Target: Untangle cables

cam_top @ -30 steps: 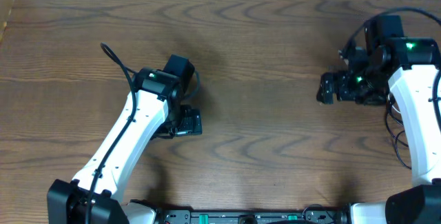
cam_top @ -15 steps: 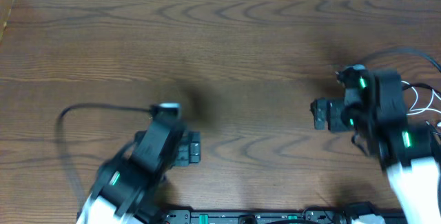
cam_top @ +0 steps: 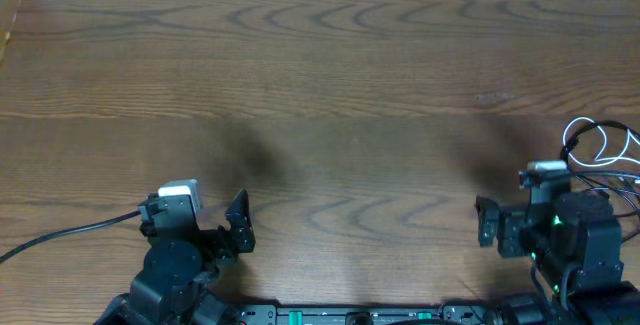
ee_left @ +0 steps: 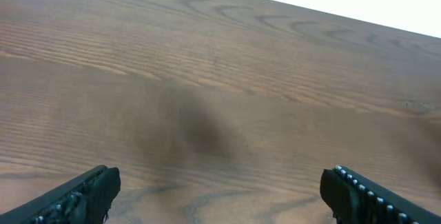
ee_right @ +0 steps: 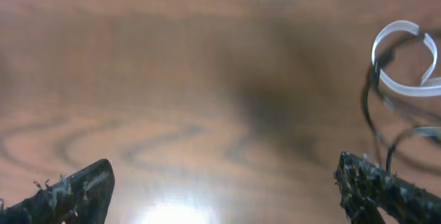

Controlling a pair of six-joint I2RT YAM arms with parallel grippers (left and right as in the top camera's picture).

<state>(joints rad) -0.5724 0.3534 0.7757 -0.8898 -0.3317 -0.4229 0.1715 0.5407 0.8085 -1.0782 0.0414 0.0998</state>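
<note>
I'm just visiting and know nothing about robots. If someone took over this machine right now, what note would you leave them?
Left gripper: open, empty, high over bare table near the front edge.
Right gripper: open, empty, also near the front edge.
Cables: the white cord and the black cord lie at the table's far right edge, just beyond the right gripper, their loops overlapping.
Done: nothing that shows; the cords do not look separated.
Left: probably take one cord in each gripper, pull the loops apart and lay the cords down apart. The right arm is the nearer one.
</note>
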